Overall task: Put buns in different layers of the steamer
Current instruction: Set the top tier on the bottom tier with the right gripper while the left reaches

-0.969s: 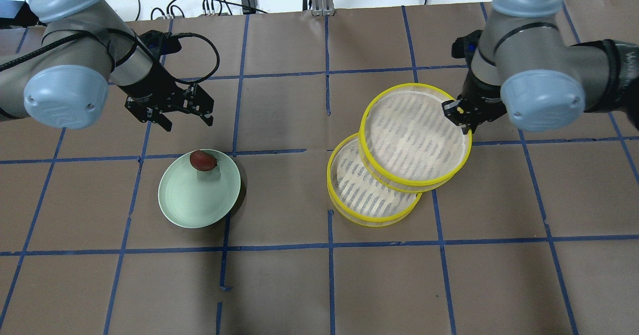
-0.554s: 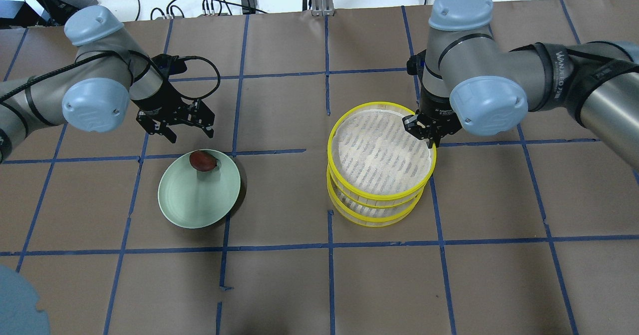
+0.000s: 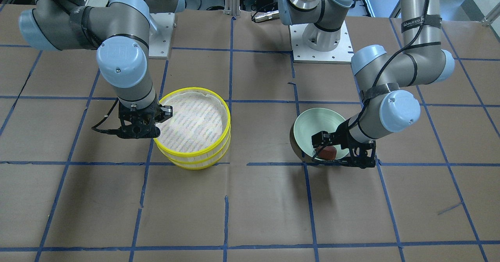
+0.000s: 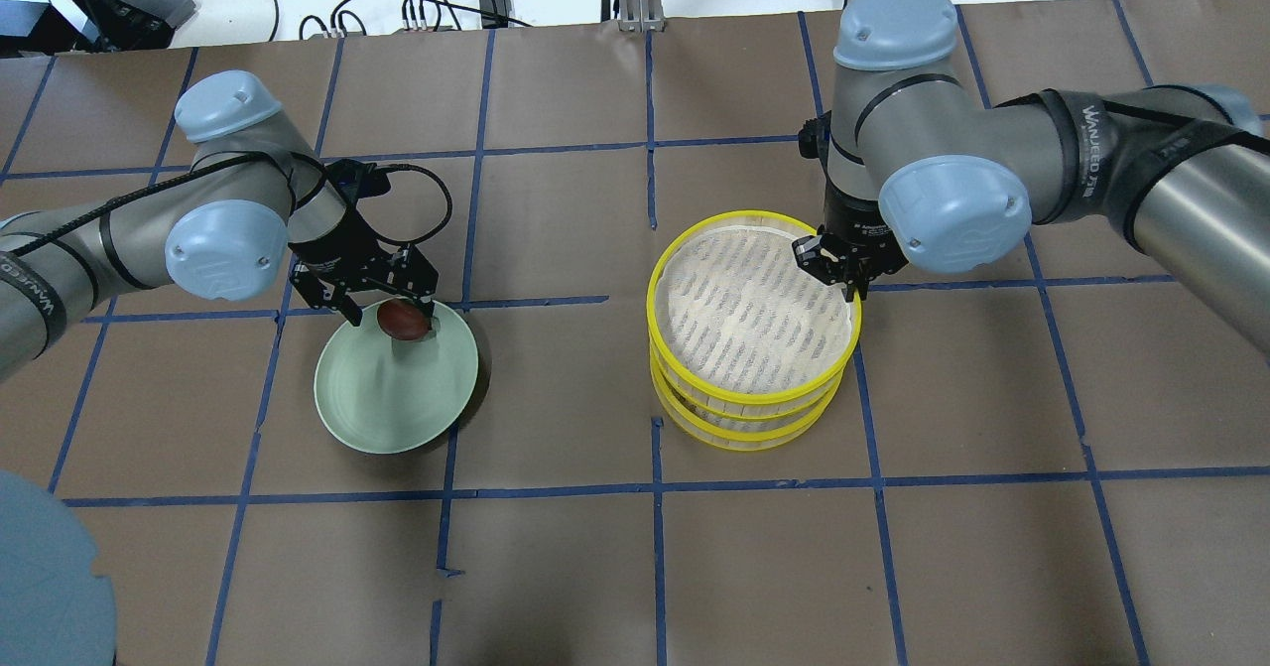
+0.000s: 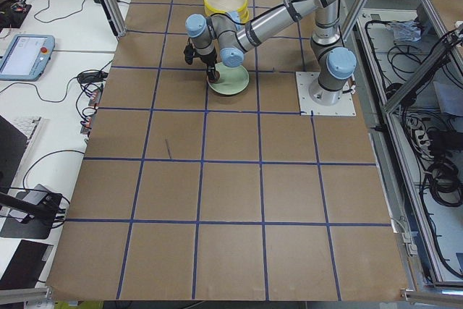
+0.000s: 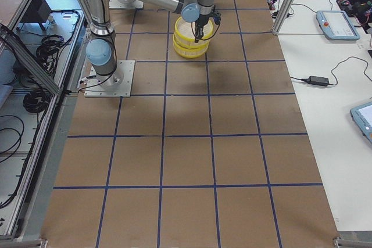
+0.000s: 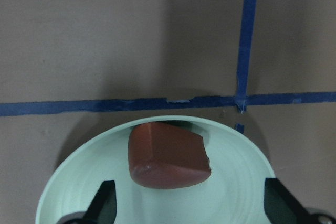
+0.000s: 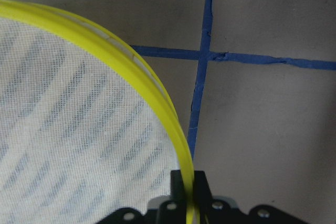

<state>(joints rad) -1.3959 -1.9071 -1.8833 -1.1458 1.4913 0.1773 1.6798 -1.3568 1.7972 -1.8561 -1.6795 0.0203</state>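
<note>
Front-facing view: the upper tier is being held by its rim in the right gripper and is sitting squarely on the lower tier; its slatted floor is showing bare. The reddish-brown bun is lying on the pale green plate, at the edge away from the robot, and the left gripper is being set around it. Overhead view: the bun is being bracketed by the left jaws, spread wide; the tiers are being seen as one stack, well apart from the plate. Left wrist view: the bun is being shown glossy, blunt-cornered and flat on the plate, with both fingertips clear of it, so nothing is being gripped. Right wrist view: the yellow rim is being pinched between the right jaws, one inside and one outside. Side views: too small to add anything. The white bun is being seen in no view; whether it is lying in the covered lower tier cannot be told. Picking the brown bun and placing it in the upper tier are judged outstanding.
</note>
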